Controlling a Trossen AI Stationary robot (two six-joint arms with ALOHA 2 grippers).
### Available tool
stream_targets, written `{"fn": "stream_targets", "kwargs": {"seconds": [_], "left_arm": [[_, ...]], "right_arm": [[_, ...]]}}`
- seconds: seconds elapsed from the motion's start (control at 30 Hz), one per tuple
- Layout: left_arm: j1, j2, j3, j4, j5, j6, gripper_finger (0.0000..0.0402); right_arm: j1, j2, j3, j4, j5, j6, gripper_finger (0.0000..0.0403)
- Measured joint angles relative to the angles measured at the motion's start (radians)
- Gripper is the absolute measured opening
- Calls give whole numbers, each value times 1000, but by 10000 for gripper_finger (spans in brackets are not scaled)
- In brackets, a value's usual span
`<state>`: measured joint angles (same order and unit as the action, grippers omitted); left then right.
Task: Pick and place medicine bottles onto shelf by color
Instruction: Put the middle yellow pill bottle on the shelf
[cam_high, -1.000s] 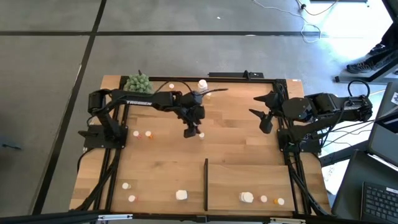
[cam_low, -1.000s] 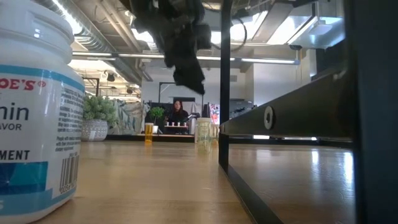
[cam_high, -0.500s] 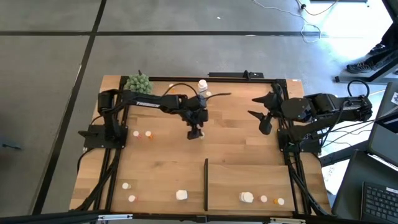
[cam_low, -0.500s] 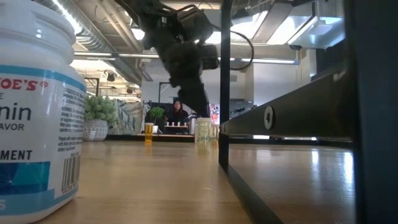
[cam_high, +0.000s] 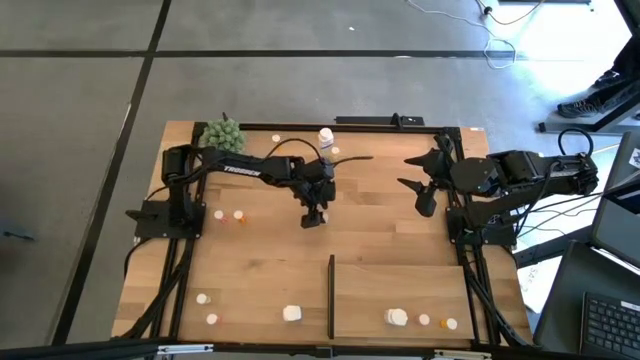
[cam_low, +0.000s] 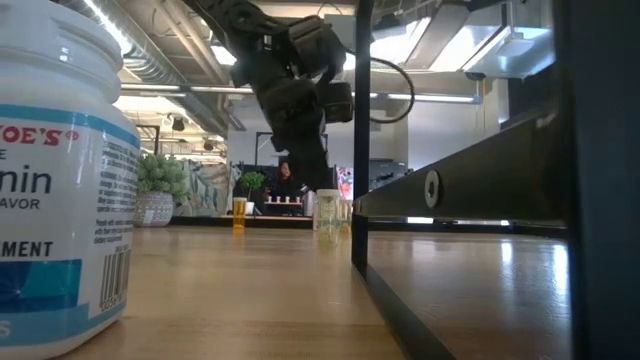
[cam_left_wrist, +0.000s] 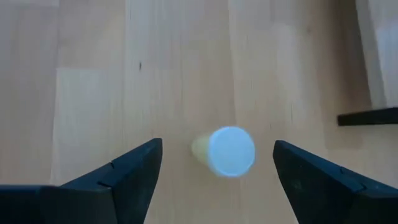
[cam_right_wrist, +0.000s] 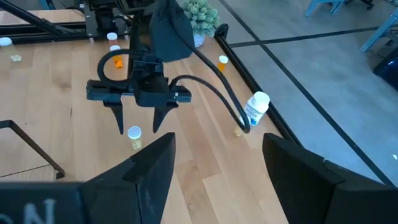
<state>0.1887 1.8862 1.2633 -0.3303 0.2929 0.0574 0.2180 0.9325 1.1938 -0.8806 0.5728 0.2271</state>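
High view: a green spiky plant ball (cam_high: 222, 132) and a chunky white bottle (cam_high: 326, 137) sit at the far edge, the left arm reaching over the middle. The left gripper (cam_high: 315, 217) points down at a slant, jaws spread wide and empty, straddling a small white-capped pale yellow bottle (cam_left_wrist: 227, 151) standing on the light-wood tabletop (cam_high: 380, 230). The right gripper (cam_high: 424, 183) hangs open near its base.

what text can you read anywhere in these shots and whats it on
"OE'S", cut off at the picture's edge: on the big white plastic bottle with the blue-banded label close to the low camera.
"min", "AVOR", "MENT": word ends on that same label.
The small print and barcode on that label: too small to read.
White lettering on the left arm's dark link: "TROSSEN".
The white bottle with a blue label near the table edge: blurred.
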Motion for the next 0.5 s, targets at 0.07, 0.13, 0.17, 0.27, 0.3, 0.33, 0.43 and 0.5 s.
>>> {"fn": "stream_targets", "kwargs": {"seconds": [0.07,0.13,0.17,0.27,0.3,0.33,0.43,0.5], "left_arm": [[-3,9,-4,-14,-6,0,302],[-7,16,-3,0,-12,2,302],[-10,25,1,20,-15,2,302],[-15,31,-5,-4,-19,-2,302],[-16,31,-4,7,-21,-2,302],[-17,30,-3,13,-20,-3,302],[-21,28,-3,11,-30,-2,302],[-21,28,-3,10,-34,-2,302]], "right_arm": [[0,1,0,0,0,0,243],[0,1,0,0,0,0,243],[0,1,0,0,0,0,243],[0,1,0,0,0,0,243],[0,1,0,0,0,0,243],[0,2,0,0,0,0,243],[0,2,0,0,0,0,243],[0,2,0,0,0,0,243]]}}
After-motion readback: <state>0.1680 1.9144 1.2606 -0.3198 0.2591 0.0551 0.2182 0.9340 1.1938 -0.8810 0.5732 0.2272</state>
